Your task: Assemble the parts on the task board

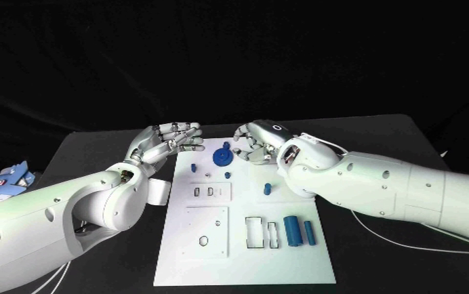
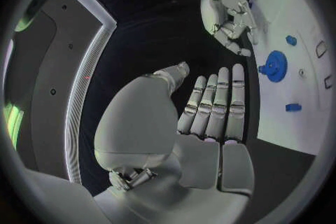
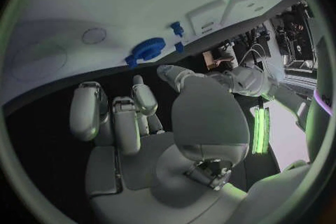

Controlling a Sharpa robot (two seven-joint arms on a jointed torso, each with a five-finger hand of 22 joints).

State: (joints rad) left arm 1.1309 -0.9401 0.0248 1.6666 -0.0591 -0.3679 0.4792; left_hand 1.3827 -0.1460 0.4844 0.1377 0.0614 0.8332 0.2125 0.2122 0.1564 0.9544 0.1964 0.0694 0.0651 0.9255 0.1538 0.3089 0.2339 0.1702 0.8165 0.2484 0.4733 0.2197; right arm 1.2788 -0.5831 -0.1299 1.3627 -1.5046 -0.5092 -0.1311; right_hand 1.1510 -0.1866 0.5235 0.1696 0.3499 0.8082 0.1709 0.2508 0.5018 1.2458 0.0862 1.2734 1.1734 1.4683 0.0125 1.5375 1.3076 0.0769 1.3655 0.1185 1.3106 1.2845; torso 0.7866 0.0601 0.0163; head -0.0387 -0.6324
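The white task board (image 1: 245, 267) lies in the middle of the black table. A blue gear (image 1: 225, 155) stands near its far end, with small blue pegs (image 1: 194, 168) beside it. One blue piece (image 1: 267, 187) lies mid-board, and two blue cylinders (image 1: 300, 231) lie at the near right. My left hand (image 1: 166, 141) hovers off the board's far left corner, fingers straight and apart, palm bare (image 2: 210, 112). My right hand (image 1: 256, 141) hangs over the far edge just right of the gear, fingers loosely bent and holding nothing (image 3: 119, 117). The gear (image 2: 274, 65) (image 3: 147, 49) sits close to both hands.
Rectangular cut-outs (image 1: 262, 232) and raised plates (image 1: 209, 191) mark the board's middle and near half. A blue-and-white object (image 1: 12, 180) lies at the table's left edge. Thin cables (image 1: 391, 236) trail under my right arm.
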